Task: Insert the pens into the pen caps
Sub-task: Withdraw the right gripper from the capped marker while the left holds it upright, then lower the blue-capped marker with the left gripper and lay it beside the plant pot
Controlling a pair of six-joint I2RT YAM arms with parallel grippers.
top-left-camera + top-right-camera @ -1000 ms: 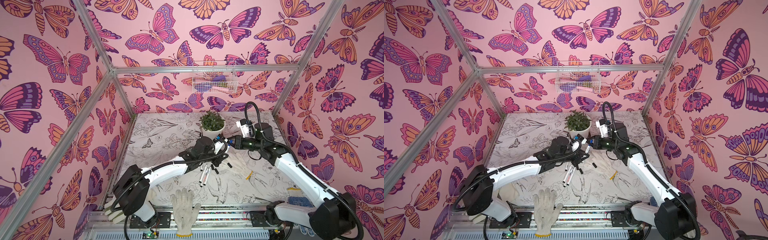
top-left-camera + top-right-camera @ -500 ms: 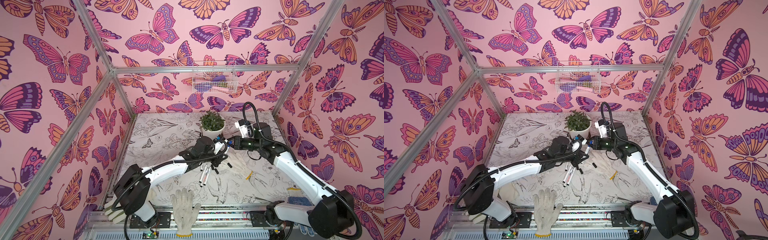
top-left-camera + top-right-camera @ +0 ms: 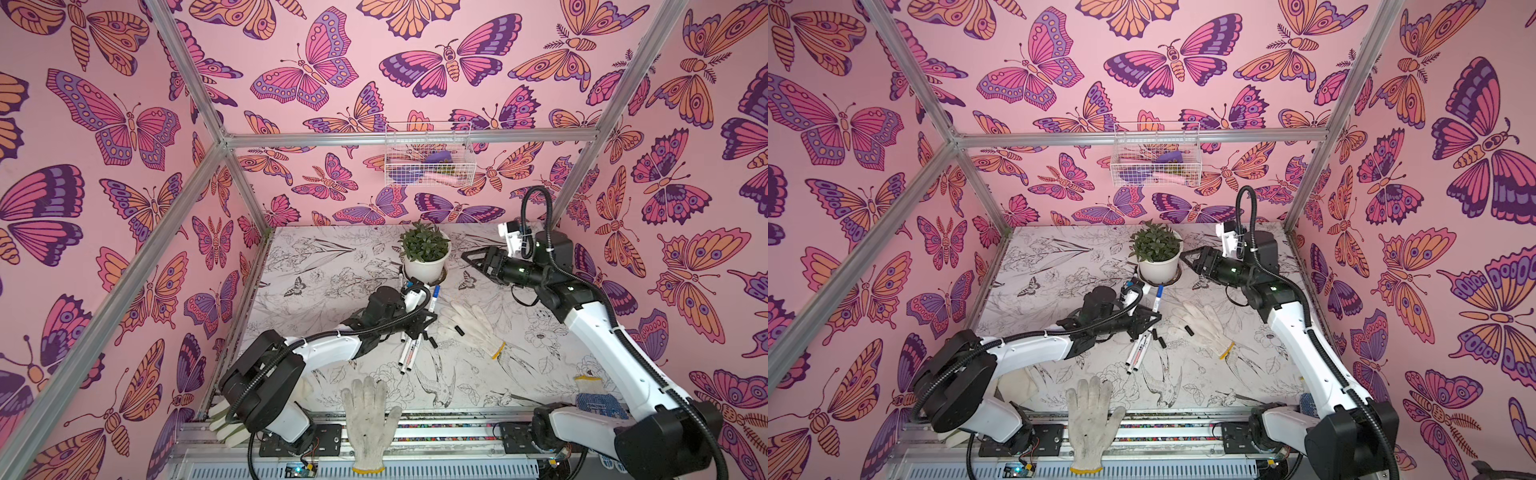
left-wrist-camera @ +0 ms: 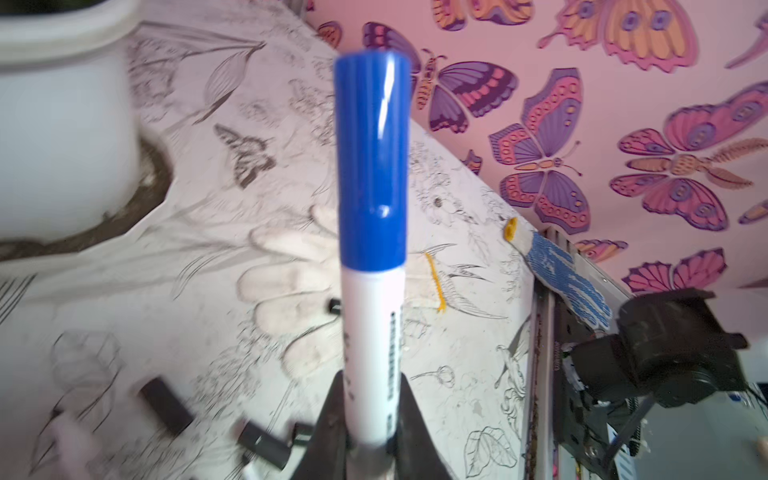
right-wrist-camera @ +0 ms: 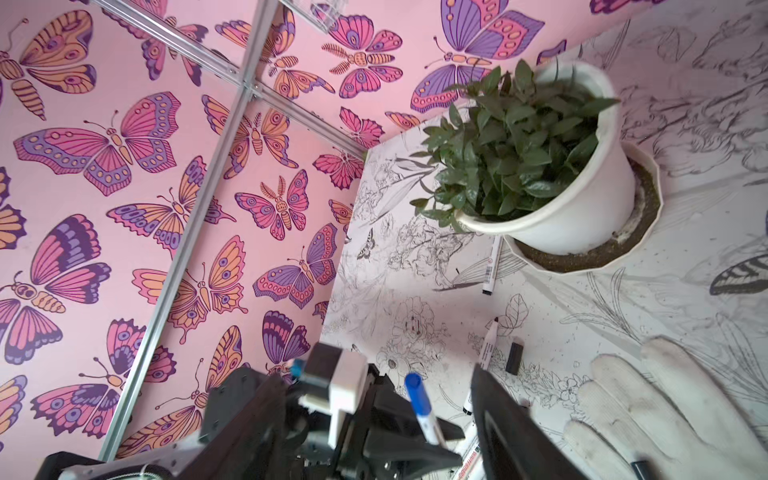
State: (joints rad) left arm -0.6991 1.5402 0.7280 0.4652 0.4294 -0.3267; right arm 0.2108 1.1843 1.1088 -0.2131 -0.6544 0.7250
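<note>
Left wrist view: at frame centre the left claw [image 4: 370, 399] pinches the white barrel of a marker pen [image 4: 372, 332], and its blue cap [image 4: 371, 158] appears seated down over the tip. In both top views this capped pen stands tilted above the middle of the counter [image 3: 332, 266], just below the potted plant [image 3: 426, 253]. The right claw [image 3: 471, 258], spread and empty, hangs in the air to the right of the pot. The capping of this pen looks complete. The next move would call for setting it down clear of the rest, then pairing an uncapped pen with a black cap. The loose pens [image 3: 409, 353] lie bunched beneath the left claw, with black caps [image 3: 432, 341] touching or just beside them. A lone cap [image 3: 459, 330] rests on the white knitted glove [image 3: 473, 328] right of centre, where the soft fabric may make it awkward to pinch. In the right wrist view a stray pen [image 5: 492, 266] lies just beside the pot's saucer, a tight spot for a claw. A second glove [image 3: 370, 419] drapes over the lower counter edge.
</note>
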